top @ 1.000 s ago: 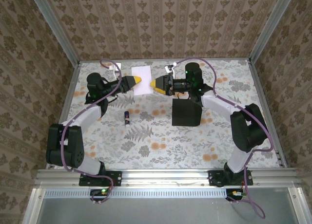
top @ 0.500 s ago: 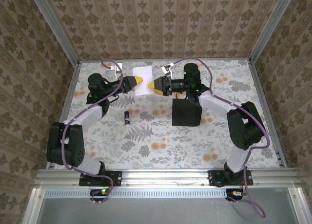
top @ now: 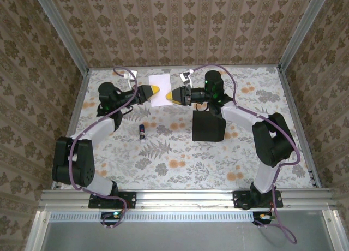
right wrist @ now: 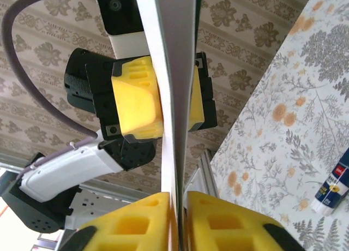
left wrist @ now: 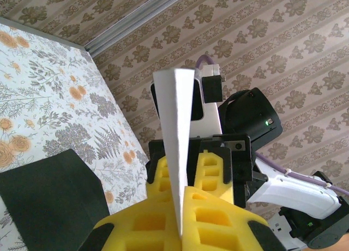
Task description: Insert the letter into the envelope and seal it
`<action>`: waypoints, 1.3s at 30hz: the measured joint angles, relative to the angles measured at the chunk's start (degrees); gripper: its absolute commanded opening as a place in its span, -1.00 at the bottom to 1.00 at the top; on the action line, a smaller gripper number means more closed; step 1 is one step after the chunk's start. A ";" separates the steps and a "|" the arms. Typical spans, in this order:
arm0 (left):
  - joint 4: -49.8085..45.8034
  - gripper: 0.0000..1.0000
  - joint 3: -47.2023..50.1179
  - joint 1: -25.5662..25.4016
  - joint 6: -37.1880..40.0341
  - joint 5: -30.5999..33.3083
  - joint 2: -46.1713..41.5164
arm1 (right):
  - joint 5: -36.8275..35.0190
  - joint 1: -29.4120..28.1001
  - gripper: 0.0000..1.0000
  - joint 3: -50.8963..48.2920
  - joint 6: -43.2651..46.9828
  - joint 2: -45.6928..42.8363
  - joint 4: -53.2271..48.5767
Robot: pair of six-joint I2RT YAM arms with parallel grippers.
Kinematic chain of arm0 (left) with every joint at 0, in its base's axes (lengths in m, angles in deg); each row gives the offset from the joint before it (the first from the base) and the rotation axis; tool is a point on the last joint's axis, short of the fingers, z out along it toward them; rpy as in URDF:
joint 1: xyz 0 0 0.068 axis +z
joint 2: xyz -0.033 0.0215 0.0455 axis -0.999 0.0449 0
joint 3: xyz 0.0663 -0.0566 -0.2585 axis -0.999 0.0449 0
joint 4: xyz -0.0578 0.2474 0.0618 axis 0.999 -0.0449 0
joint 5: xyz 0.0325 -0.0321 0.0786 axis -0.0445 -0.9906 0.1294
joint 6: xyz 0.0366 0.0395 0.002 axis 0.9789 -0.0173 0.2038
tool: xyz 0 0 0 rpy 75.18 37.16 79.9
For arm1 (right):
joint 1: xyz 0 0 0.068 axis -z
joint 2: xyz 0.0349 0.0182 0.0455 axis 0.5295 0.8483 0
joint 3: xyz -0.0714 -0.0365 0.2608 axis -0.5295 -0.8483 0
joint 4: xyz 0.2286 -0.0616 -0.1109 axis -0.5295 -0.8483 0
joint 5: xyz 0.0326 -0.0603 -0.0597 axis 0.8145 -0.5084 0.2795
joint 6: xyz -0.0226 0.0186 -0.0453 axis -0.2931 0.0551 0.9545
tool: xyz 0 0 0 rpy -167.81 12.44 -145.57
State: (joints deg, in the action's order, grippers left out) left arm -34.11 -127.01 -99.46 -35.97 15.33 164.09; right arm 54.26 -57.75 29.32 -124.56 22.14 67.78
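Two pincers are pinching the letter (top: 159, 81) now — my right pincer (right wrist: 178, 202) is just closing on it opposite my left pincer (left wrist: 180, 207) — readying it for the envelope (top: 207, 125).

A floral-patterned counter (top: 180, 169) carries a flat black envelope (top: 208, 126) right of centre. A small white-and-blue glue stick (top: 142, 132) lies well left of the envelope.

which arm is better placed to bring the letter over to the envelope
Right, probably. Both hands pinch the letter, but the right hand sits on the side of the envelope, which lies just beside that arm. The left hand is across the letter from it.
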 measured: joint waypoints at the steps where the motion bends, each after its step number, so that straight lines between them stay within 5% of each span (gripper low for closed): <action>1: 0.00 -1.00 0.00 0.00 0.00 0.02 0.00 | 0.00 0.00 -0.86 0.00 -0.11 0.00 0.24; 3: -0.07 -0.91 0.00 0.04 0.04 0.02 0.00 | 0.02 0.00 -1.00 0.00 -0.11 0.00 0.44; 8: -2.56 -0.31 0.00 0.07 1.64 0.50 0.00 | -0.11 0.02 -1.00 0.00 -0.48 -0.02 0.52; 13: -10.29 0.76 -0.26 0.07 6.91 2.03 -0.09 | -1.95 0.15 -1.00 -0.57 1.18 -1.27 -3.43; 15: -15.76 0.99 -0.85 0.07 9.79 3.37 -0.50 | -3.13 0.48 -1.00 -1.16 2.69 -2.75 -7.08; 25: -48.83 0.98 -12.00 -1.81 32.68 18.97 -8.63 | -12.96 9.55 -1.00 -5.60 13.51 -15.96 -33.07; 32: -54.97 0.78 -13.29 -9.84 38.29 27.28 -4.96 | -19.47 16.52 -1.00 -11.26 19.98 -24.85 -47.52; 39: -55.67 0.50 -17.40 -18.95 39.60 30.32 9.09 | -23.34 20.22 -1.00 -16.55 22.29 -29.40 -55.04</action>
State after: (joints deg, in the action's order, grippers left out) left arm -89.78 -144.41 -118.41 3.63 45.65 173.18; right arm 30.92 -37.54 12.77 -102.27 -7.26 12.75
